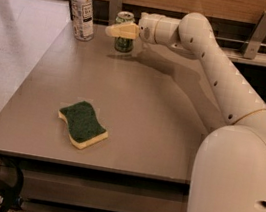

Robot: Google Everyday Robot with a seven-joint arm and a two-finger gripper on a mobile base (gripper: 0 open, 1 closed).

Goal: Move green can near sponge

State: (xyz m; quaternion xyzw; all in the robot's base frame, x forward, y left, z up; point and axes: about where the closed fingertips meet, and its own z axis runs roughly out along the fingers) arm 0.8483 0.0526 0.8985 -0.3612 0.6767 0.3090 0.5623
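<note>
Camera view: gripper (113,29) was at far end of table (171,119), level w/ upper half of green can (123,44); one pale finger crossed the can's front. Couldn't tell whether it had closed on the can or stood open. Can was upright on the tabletop, near back edge, just right of a clear bottle (83,11) w/ white cap. Sponge (82,124) lay flat, green side up, toward front-left, well apart from can. Arm (215,66) reached in from the right.

Nothing legible on the bottle label (85,16) or green can (123,44) at the gripper (114,30).
</note>
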